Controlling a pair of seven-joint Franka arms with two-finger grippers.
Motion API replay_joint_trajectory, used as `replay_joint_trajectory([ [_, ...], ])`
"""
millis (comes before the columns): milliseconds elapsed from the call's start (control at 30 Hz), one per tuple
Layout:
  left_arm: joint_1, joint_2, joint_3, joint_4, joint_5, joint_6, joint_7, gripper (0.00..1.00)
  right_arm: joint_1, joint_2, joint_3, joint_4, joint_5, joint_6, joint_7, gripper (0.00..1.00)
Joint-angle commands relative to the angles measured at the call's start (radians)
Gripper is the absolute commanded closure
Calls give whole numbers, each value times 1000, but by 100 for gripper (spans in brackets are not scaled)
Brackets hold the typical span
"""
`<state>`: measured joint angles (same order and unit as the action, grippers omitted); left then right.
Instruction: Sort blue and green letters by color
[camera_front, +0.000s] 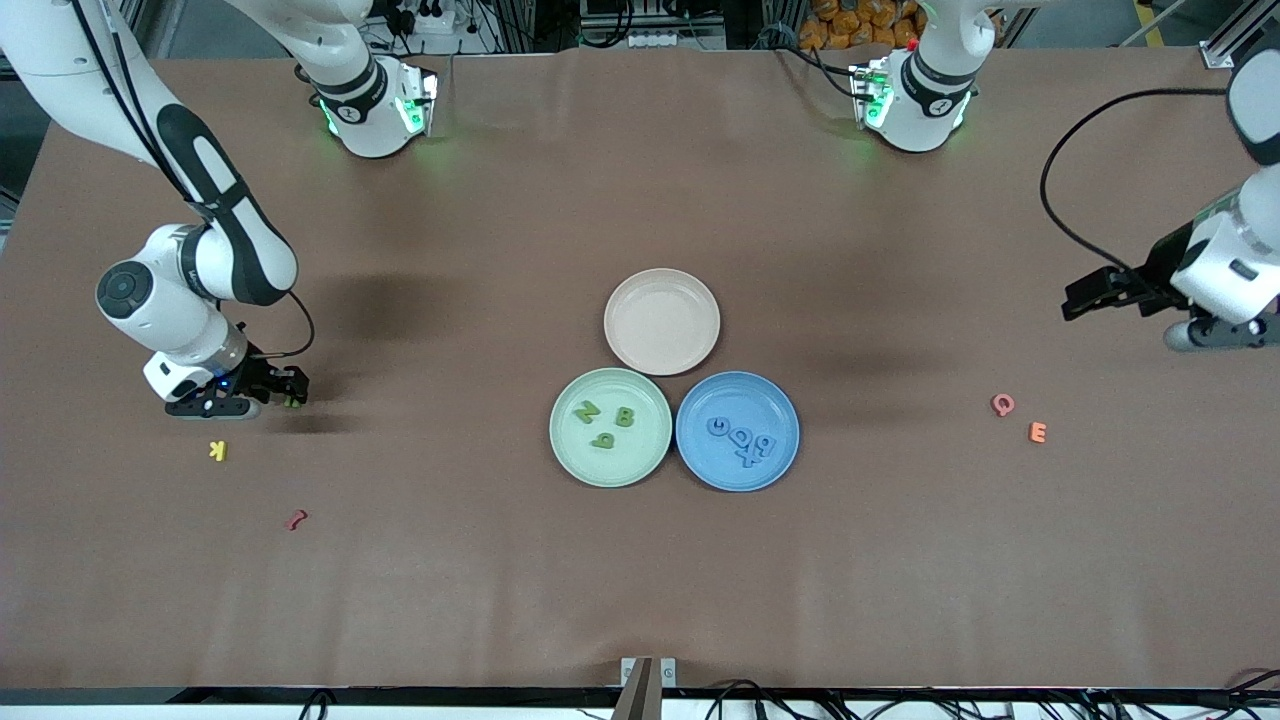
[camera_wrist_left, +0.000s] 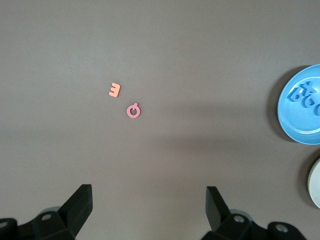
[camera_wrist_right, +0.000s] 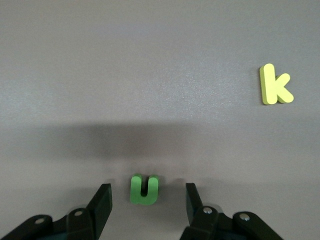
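A green u (camera_wrist_right: 144, 189) lies on the table between the open fingers of my right gripper (camera_wrist_right: 148, 197); the fingers stand apart from it on both sides. In the front view this gripper (camera_front: 290, 388) is low at the right arm's end of the table. The green plate (camera_front: 575, 460) holds a green N (camera_front: 586, 411), B (camera_front: 624, 416) and p (camera_front: 602, 438). The blue plate (camera_front: 705, 465) holds the four light blue letters (camera_front: 742, 440) in a cluster. My left gripper (camera_front: 1072, 303) is open and empty over bare table at the left arm's end; its wrist view (camera_wrist_left: 149, 200) shows only table between the fingers.
An empty pink plate (camera_front: 662, 321) touches the green plate, farther from the front camera. A yellow K (camera_front: 218, 450) and a dark red piece (camera_front: 296, 519) lie near my right gripper. A pink Q (camera_front: 1002, 404) and an orange E (camera_front: 1038, 432) lie near my left gripper.
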<state>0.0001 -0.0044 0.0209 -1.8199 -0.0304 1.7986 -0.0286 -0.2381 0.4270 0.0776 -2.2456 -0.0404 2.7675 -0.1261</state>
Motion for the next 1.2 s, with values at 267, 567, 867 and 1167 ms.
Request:
replay_joint_trajectory([
  [267,3,-75,7,66,10,-42,13,0,-20,36,13,23,-4,4,14,42],
  [567,26,-77,1,149,27,-120,61,0,-18,47,13,34,-1,6,14,50],
  [867,31,-78,-3,209,40,-205,165,0,-15,55,13,38,-1,6,17,95],
  [1167,31,-77,-19,226,41,-235,165,0,-10,35,39,38,2,-8,100,100],
])
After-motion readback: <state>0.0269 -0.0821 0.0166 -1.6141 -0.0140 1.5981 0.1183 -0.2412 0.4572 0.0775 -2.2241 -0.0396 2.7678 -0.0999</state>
